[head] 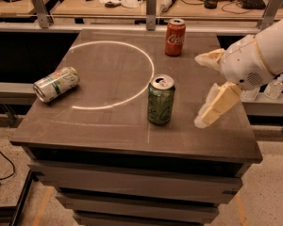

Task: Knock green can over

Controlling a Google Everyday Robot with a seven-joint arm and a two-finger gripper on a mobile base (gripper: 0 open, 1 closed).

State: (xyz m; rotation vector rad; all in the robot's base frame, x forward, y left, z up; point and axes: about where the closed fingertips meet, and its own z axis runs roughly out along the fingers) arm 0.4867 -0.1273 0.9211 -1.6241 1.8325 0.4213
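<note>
The green can (160, 100) stands upright on the dark table (108, 140), right of the middle, with its silver top up. My gripper (198, 91) hangs over the table's right side, just right of the can and apart from it. Its two pale fingers (218, 105) are spread wide, one above the other, with nothing between them. The white arm (262, 55) comes in from the right.
A red cola can (175, 36) stands upright at the back of the table. A pale silver-white can (55, 84) lies on its side at the left. A white circle line (148, 74) is drawn on the tabletop. A cluttered bench (132, 1) runs behind.
</note>
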